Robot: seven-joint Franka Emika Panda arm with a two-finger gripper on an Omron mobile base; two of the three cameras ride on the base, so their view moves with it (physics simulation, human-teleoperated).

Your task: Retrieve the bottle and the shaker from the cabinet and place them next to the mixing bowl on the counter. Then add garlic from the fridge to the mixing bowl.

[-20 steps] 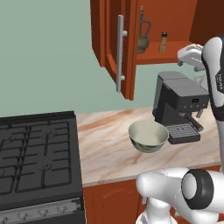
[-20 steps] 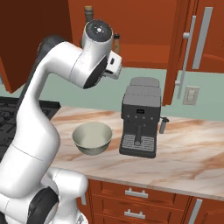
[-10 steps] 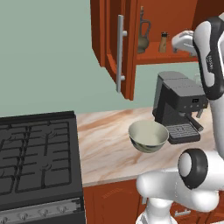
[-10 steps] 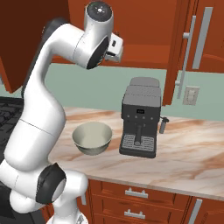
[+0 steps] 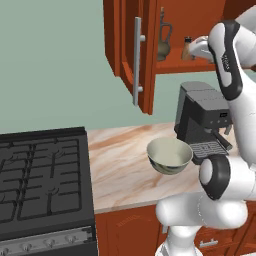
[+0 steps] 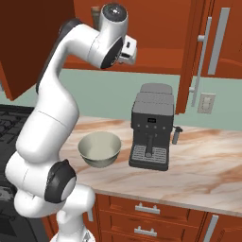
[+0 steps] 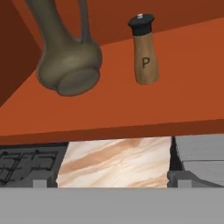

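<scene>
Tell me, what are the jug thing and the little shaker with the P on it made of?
The bottle looks like dull glazed pottery: it is olive-brown with a soft, matte sheen, though it could be metal. The shaker looks like wood: its body is tan and unshiny, with a dark letter P, and its black cap seems to be plastic or painted. Both stand on the reddish shelf, which looks like stained wood.

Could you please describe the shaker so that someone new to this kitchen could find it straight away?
Look in the open cabinet above the coffee machine. On its shelf stand two things: a dull olive bottle with a handle, and beside it the shaker. The shaker is the small tan cylinder with a black cap, marked P.
</scene>
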